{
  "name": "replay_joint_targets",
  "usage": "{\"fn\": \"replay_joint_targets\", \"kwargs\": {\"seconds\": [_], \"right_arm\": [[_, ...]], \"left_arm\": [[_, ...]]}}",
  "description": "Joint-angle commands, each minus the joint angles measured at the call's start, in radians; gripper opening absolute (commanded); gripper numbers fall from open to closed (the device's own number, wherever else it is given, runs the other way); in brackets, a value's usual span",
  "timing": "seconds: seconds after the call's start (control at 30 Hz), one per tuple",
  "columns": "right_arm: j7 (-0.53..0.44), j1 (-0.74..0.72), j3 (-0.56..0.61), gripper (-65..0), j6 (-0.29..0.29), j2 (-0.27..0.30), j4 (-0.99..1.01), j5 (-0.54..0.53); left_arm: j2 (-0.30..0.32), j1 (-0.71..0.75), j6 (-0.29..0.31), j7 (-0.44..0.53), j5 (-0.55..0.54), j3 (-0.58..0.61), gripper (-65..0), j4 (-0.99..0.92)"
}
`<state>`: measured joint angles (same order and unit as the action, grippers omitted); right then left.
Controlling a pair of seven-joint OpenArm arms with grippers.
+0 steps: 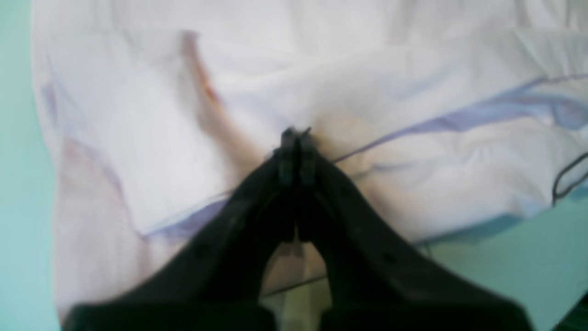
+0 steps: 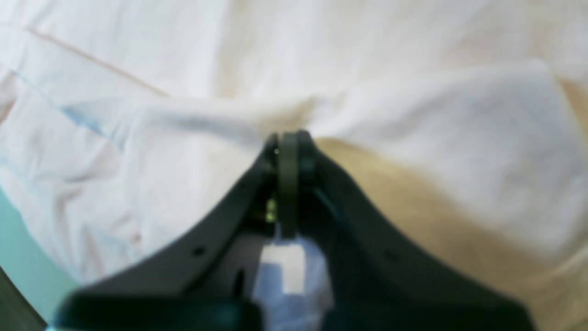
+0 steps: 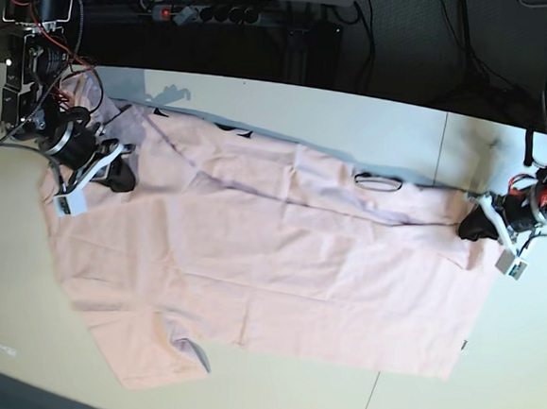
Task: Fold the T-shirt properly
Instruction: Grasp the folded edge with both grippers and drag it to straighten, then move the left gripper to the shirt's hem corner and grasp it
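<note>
The pale pink T-shirt (image 3: 279,252) lies spread across the table, plain side up, with its far edge pulled into a taut line between my two grippers. At the right of the base view my left gripper (image 3: 471,227) is shut on the shirt's edge. The left wrist view shows its fingertips (image 1: 297,138) pinched together on a gathered fold of cloth (image 1: 367,92). On the left of the base view my right gripper (image 3: 117,179) is shut on the other end. Its closed tips (image 2: 288,142) bite a ridge of fabric (image 2: 413,151) in the right wrist view.
The pale table (image 3: 375,118) runs beyond the shirt on all sides. A power strip (image 3: 198,13) and cables lie behind its far edge. A small dark loop (image 3: 378,182) sits at the shirt's far edge. Both arm bases (image 3: 37,15) stand at the back corners.
</note>
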<state>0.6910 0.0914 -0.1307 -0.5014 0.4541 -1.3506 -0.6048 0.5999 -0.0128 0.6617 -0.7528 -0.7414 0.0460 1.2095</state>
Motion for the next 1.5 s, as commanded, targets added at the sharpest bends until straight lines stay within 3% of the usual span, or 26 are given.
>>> {"fn": "replay_joint_targets", "kwargs": {"seconds": [0.0, 0.17, 0.4, 0.57, 1.17, 1.47], "right_arm": [[0.07, 0.023, -0.015, -65.0, -0.019, 0.018, -0.008, 0.043], [0.072, 0.085, -0.04, -65.0, -0.019, 0.047, -0.044, 0.018], [0.076, 0.115, -0.04, -65.0, -0.019, 0.105, -0.061, -0.017], [0.093, 0.117, -0.04, -65.0, -0.019, 0.114, -0.068, -0.031], [0.146, 0.135, -0.04, -65.0, -0.019, 0.126, -0.068, -0.035], [0.139, 0.159, -0.046, -65.0, -0.019, 0.153, -0.068, -0.057]], "left_arm": [[0.01, 0.055, -0.015, -0.127, 0.079, -0.014, -65.0, 0.015], [0.01, 0.202, -0.014, -0.131, 0.079, -0.145, -65.0, 0.116], [-0.017, 0.351, -0.014, -0.129, 0.095, -0.163, -65.0, 0.258], [-0.06, 0.355, -0.014, -0.151, 0.095, -0.241, -65.0, 0.329], [-0.069, 0.497, -0.014, -0.122, 0.114, -0.278, -65.0, 0.354], [-0.104, 0.517, 0.003, -0.125, 0.095, -0.376, -65.0, 0.355]]}}
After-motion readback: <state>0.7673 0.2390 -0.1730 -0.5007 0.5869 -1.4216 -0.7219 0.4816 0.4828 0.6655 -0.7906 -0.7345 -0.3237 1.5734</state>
